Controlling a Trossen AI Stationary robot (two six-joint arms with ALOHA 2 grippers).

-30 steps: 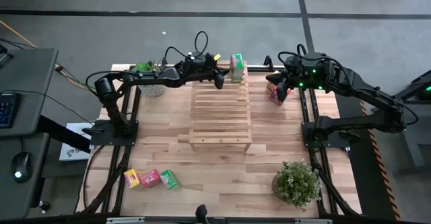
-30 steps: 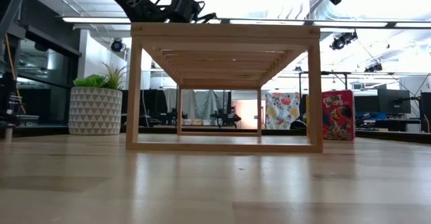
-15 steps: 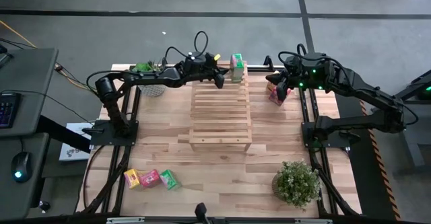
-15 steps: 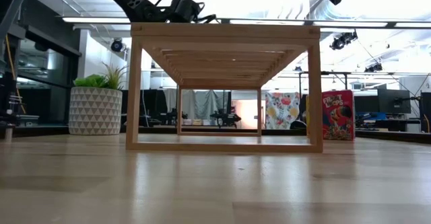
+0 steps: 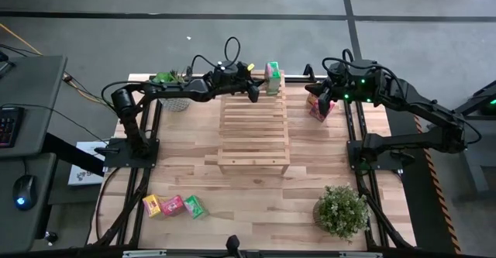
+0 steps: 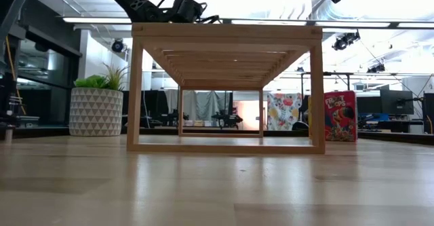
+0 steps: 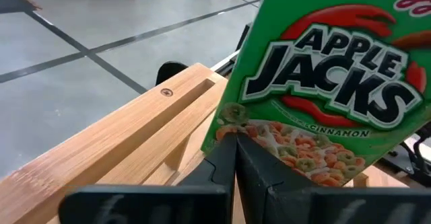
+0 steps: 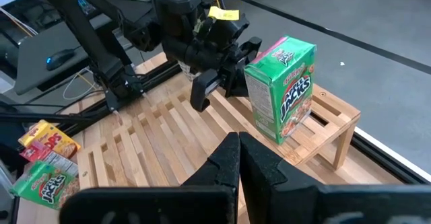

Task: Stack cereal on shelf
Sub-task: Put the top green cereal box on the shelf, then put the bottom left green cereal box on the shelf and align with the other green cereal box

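Pincer on my left arm [image 5: 253, 95] hangs at the far end of the light slatted wooden shelf [image 5: 254, 130], its two dark fingers [image 7: 225, 163] pressed flat together with nothing between them. Their tips sit right at the lower edge of the green Apple Jacks cereal box [image 7: 330, 83]; I cannot tell whether they touch it. That green box [image 5: 273, 77] stands upright on the shelf's far right corner.

My right pincer [image 5: 315, 101] is over the far right part of the pale wooden bench [image 5: 186, 146], beside the shelf and well apart from the left one. Its fingers [image 8: 232, 160] are also closed on each other, gripping nothing. Just under it a small red cereal box [image 5: 318, 108] stands on the bench.

Three more small boxes lie in a row near the bench's front left corner: a yellow one [image 5: 152, 205], a pink-red one [image 5: 172, 205] and a green one [image 5: 194, 206], touching or nearly so. A leafy plant in a white patterned pot [image 6: 95, 108] stands at the far left, and a bushy green plant [image 5: 341, 211] at the front right.
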